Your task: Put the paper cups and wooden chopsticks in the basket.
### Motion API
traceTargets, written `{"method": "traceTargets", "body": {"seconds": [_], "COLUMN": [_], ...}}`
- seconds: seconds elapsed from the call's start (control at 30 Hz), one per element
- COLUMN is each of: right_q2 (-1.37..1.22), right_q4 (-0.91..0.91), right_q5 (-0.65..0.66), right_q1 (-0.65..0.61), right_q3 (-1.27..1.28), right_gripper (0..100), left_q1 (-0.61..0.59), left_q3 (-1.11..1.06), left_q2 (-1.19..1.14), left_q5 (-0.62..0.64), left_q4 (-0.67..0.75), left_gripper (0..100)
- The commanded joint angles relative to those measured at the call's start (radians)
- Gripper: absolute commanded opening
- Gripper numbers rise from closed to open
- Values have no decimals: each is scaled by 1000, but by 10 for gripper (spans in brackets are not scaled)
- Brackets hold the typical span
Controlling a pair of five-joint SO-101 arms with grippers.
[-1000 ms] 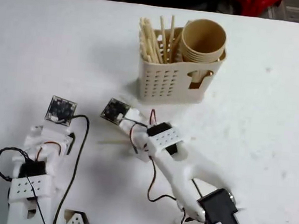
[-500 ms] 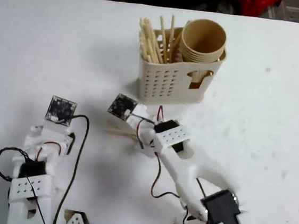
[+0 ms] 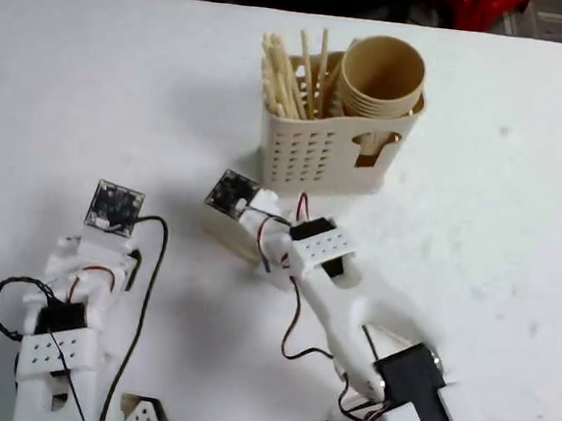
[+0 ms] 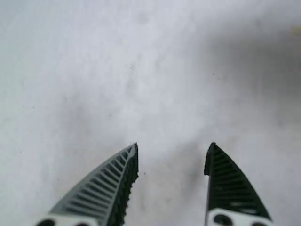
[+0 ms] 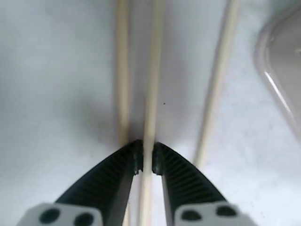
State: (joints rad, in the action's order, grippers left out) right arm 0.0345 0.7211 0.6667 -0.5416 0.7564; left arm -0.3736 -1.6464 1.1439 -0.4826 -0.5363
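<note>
Held chopstick [image 5: 153,94]: pinched between the closed fingers of the right gripper [image 5: 144,160], just near-left of the basket [image 3: 312,153].
Loose chopsticks [image 5: 218,75]: two, one on each side of the held one.
Basket: far centre of the table [image 3: 94,80], holding stacked cups [image 3: 381,75] on its right and a chopstick bundle [image 3: 290,76] on its left.
Left gripper [image 4: 171,162]: near left, fingers spread, nothing between them.

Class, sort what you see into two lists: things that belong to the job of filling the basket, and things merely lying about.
Belonging to the job: basket; paper cups stacked in it; wooden chopsticks standing in it; chopstick pinched in the right tool; two more chopsticks alongside it.

Merely about: white table; red object beyond its far edge.
</note>
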Motion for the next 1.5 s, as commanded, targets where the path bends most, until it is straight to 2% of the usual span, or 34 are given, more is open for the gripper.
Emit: {"method": "traceTargets", "body": {"seconds": [0.0, 0.27, 0.4, 0.57, 0.8, 1.03, 1.17, 1.27, 1.47], "right_q2": [108, 493, 716, 871, 822, 535, 389, 338, 366], "right_q4": [70, 101, 96, 67, -160, -435, -581, -619, -713], "right_q5": [-48, -91, -192, -321, -457, -485, -479, -485, -483], "right_q1": [4, 31, 77, 134, 136, 136, 153, 162, 165], "right_q3": [-9, 120, 133, -9, -296, -470, -485, -480, -345], "right_gripper": [16, 16, 16, 16, 16, 18, 17, 17, 16], "left_q1": [-7, -7, -7, -7, -7, -7, -7, -7, -7], "left_q3": [5, 5, 5, 5, 5, 5, 5, 5, 5], "left_q2": [12, 12, 12, 12, 12, 12, 12, 12, 12], "left_q5": [5, 5, 5, 5, 5, 5, 5, 5, 5], "left_q4": [21, 21, 21, 21, 21, 21, 21, 21, 21], "left_gripper": [234, 234, 234, 234, 234, 234, 234, 234, 234]}}
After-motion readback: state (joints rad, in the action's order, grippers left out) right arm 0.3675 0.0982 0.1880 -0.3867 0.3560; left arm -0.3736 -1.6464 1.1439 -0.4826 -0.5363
